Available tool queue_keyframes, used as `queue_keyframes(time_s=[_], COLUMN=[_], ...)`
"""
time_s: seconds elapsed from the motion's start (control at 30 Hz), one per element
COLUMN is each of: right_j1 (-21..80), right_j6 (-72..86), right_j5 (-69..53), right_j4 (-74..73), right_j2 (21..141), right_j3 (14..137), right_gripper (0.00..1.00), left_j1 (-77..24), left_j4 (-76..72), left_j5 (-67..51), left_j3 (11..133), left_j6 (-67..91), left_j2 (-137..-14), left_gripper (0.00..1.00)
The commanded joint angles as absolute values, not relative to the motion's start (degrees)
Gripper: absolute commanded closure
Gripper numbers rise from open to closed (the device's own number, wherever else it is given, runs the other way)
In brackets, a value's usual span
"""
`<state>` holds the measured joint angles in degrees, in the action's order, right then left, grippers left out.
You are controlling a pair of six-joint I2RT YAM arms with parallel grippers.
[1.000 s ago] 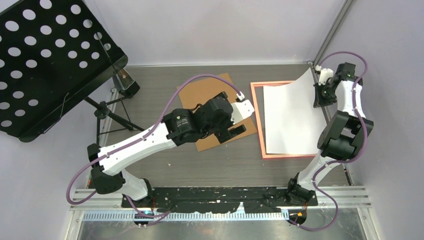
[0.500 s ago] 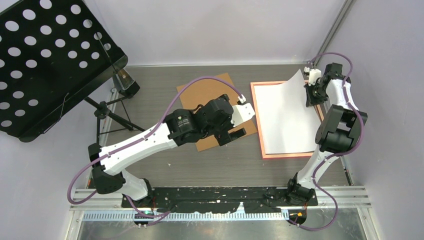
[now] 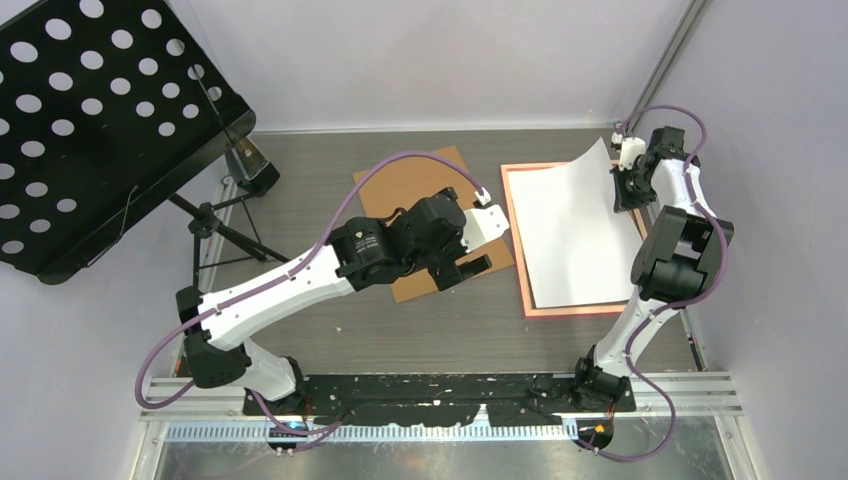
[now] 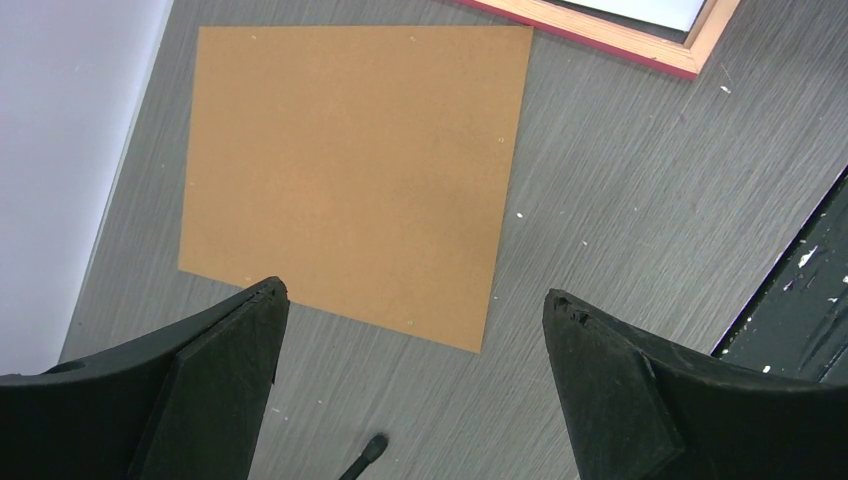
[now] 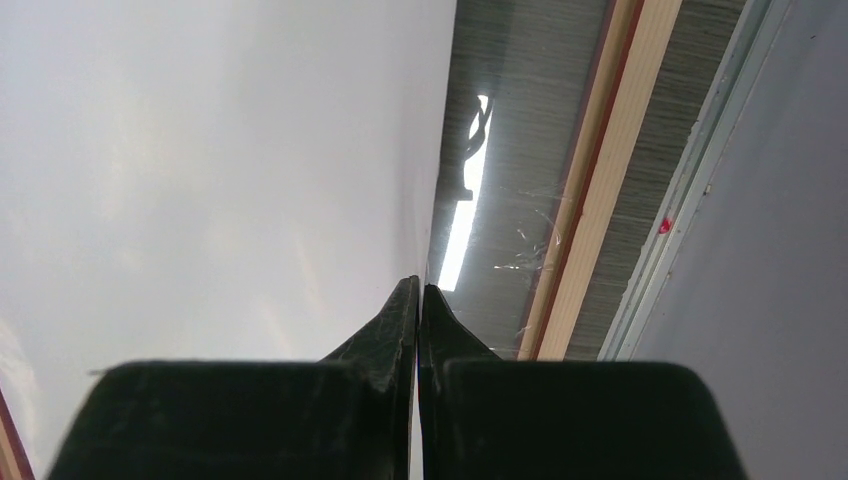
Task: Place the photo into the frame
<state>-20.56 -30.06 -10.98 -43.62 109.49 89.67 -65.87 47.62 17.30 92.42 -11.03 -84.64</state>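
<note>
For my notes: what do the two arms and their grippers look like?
Both the left arm and right arm have white shells with bulky black joint housings. A purple cable loops loosely along each. The left gripper and right gripper have matte black, wedge-shaped fingers tapering to thin tips. Small white markings show on the left arm's black housing.

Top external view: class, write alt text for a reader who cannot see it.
The right claw pinches the far right edge of the photo, white back up, which lies over the frame with that corner lifted. The left claw hangs open over a brown board; a black perforated music stand is at far left.
</note>
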Motion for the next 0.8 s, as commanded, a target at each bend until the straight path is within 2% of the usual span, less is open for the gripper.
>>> queue_keyframes(time_s=[0.0,0.77], right_j1=[-21.01,-21.48], right_j6=[-28.82,-25.41], right_j5=[-10.34,-11.93], right_j4=[-41.18,-40.66], right_j2=[110.12,109.95], right_j3=[91.3,88.58], right_gripper=[0.95,0.94], left_j1=[-65.64,-65.57], left_j4=[47.36,48.01], left_j5=[16.42,15.64], left_j3=[93.52,93.69], left_j6=[-11.17,-10.98], left_j2=[-85.05,-85.18], left_gripper=[0.01,0.02])
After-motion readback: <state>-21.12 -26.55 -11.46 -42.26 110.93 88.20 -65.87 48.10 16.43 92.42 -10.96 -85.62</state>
